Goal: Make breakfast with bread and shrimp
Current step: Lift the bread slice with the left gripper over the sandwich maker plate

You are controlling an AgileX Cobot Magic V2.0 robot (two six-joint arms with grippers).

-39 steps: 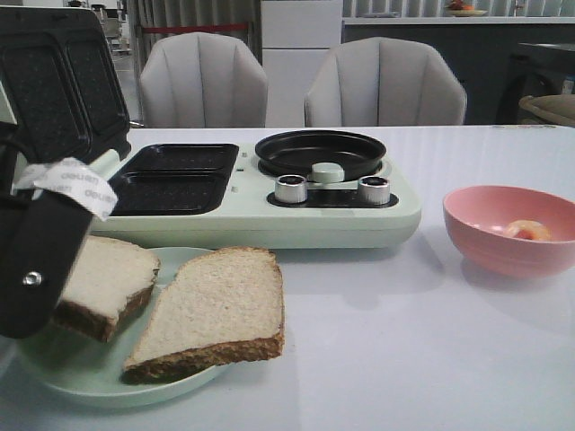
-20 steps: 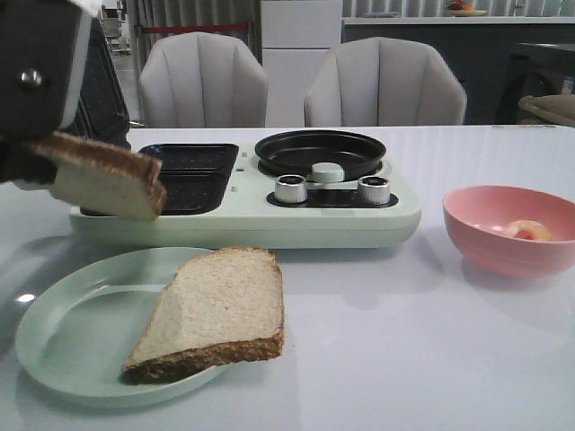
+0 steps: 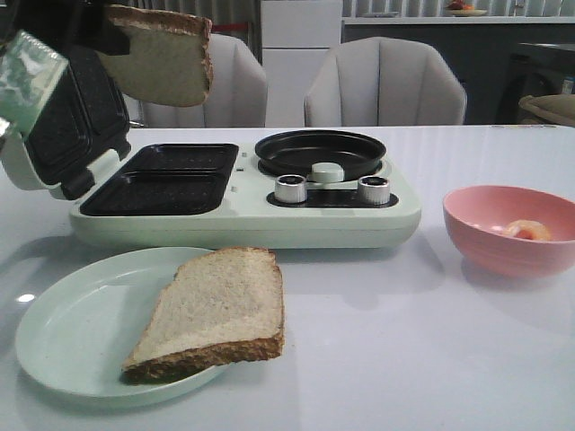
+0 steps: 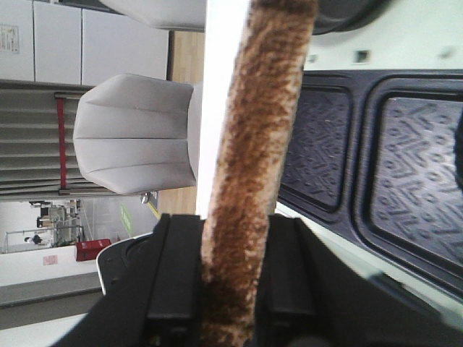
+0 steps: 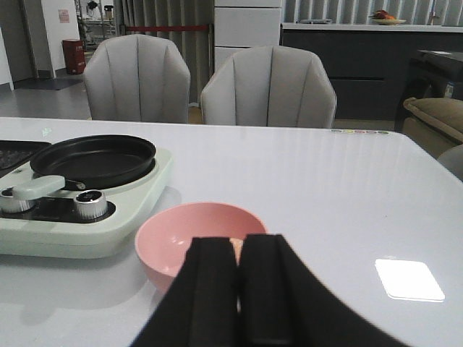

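Front view: left gripper (image 4: pixel 233 289) clamps bread slice (image 3: pixel 162 63) above grill plates (image 3: pixel 166 180).

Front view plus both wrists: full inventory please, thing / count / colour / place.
bread: 2, beige with brown crust; one on the plate, one held in the air above the open sandwich maker
plate: 1, pale green, table front left
breakfast maker: 1, pale green, black plates, lid open, table centre
pan: 1, black, on the maker
bowl: 1, pink, table right
shrimp: 1, pink-orange, in the bowl
chairs: 2, grey, behind the table
left gripper: clamped on the raised slice
right gripper: shut, near the bowl
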